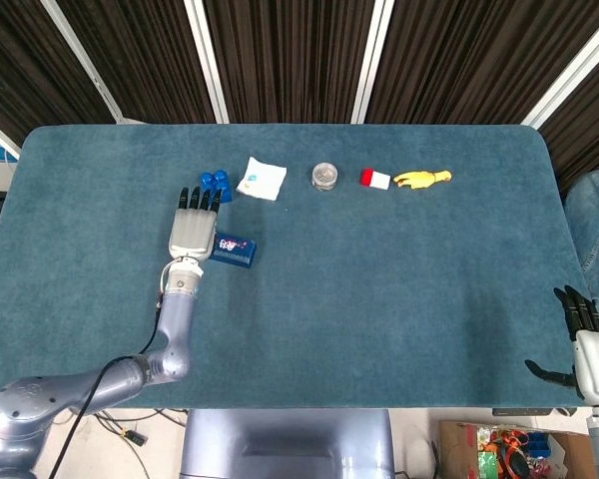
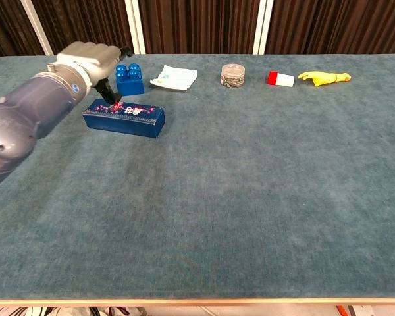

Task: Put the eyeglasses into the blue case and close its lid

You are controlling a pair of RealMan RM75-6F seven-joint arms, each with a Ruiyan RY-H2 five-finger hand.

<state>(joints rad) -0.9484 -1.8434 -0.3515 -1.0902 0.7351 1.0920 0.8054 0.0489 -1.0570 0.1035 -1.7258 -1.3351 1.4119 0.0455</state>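
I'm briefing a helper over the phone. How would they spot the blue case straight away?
On the table's left part, under the left hand, lies the blue case. It is a long flat box with its lid down, unlike the knobbed blue toy brick behind it.
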